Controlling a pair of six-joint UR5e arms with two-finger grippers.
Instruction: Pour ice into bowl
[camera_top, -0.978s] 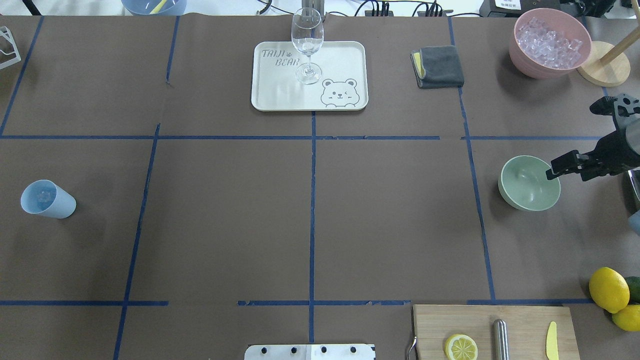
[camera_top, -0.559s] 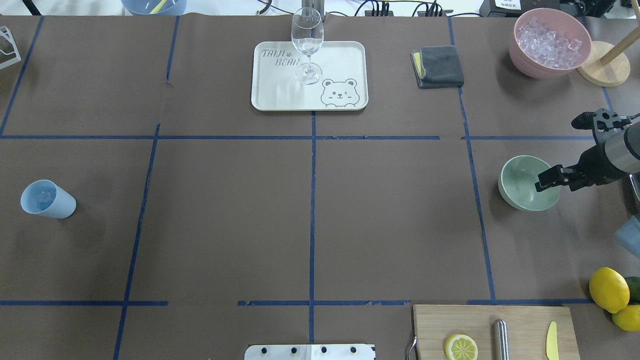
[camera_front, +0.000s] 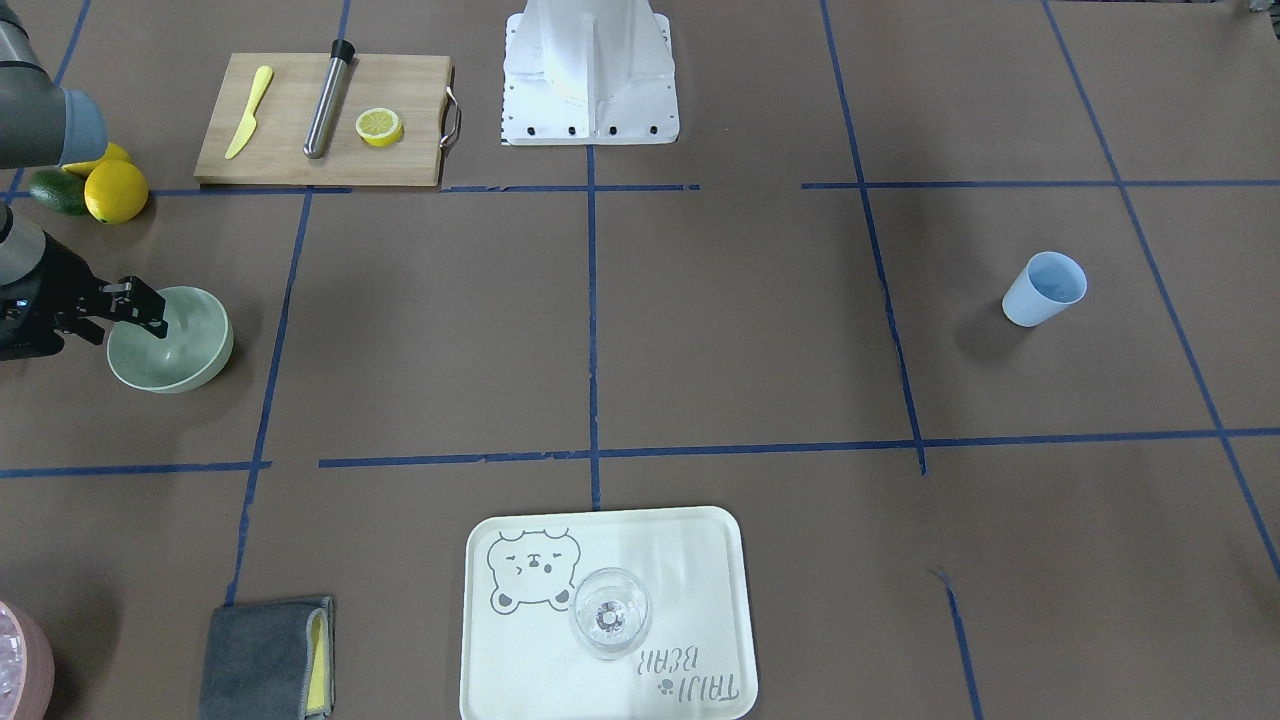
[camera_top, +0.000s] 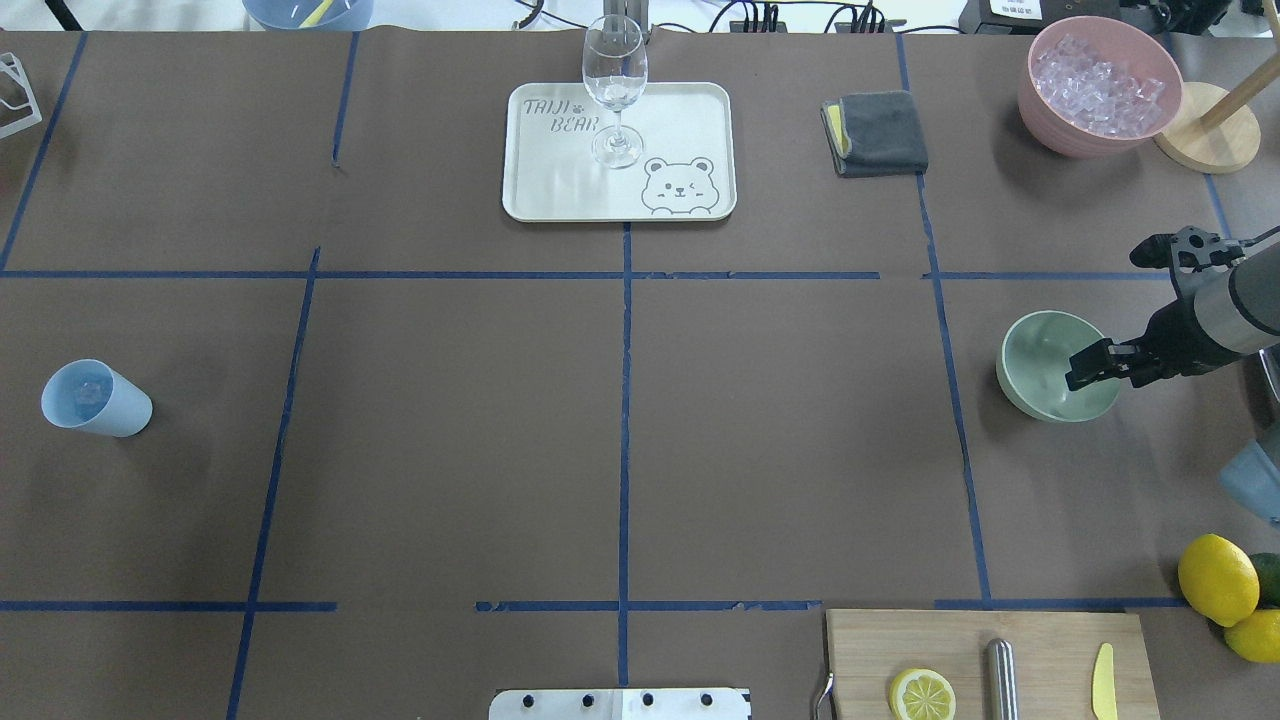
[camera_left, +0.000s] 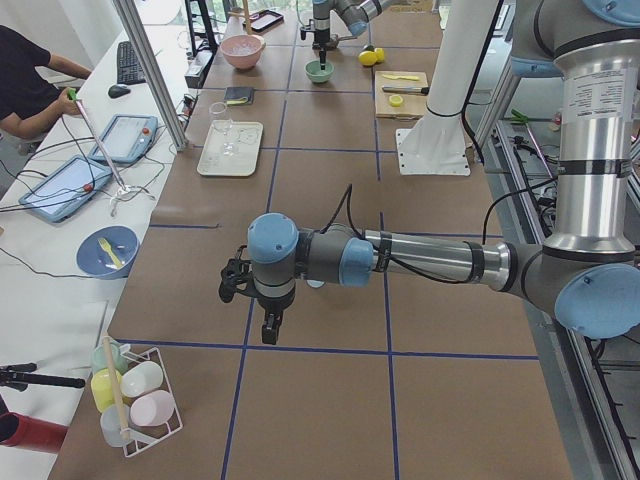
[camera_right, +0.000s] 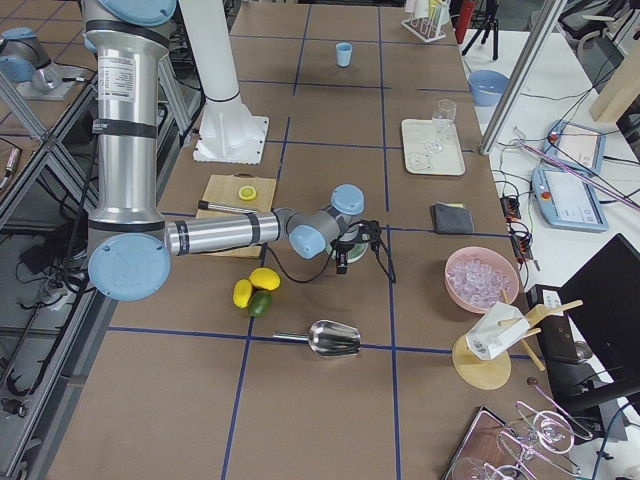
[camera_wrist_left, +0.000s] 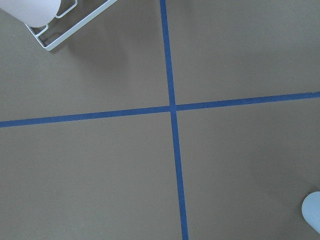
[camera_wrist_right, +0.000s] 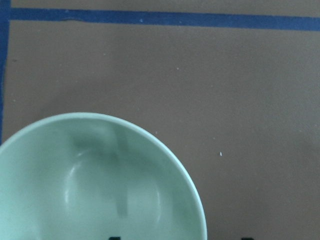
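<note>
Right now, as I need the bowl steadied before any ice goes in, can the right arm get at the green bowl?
Probably yes. The right gripper hangs open over the bowl, at the rim on the arm's side, and nothing lies between them.

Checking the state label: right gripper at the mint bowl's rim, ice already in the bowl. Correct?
Not quite. The bowl is empty: the right wrist-mounted view shows only its bare green inside. The rest holds: the right gripper is at the bowl's rim.
</note>
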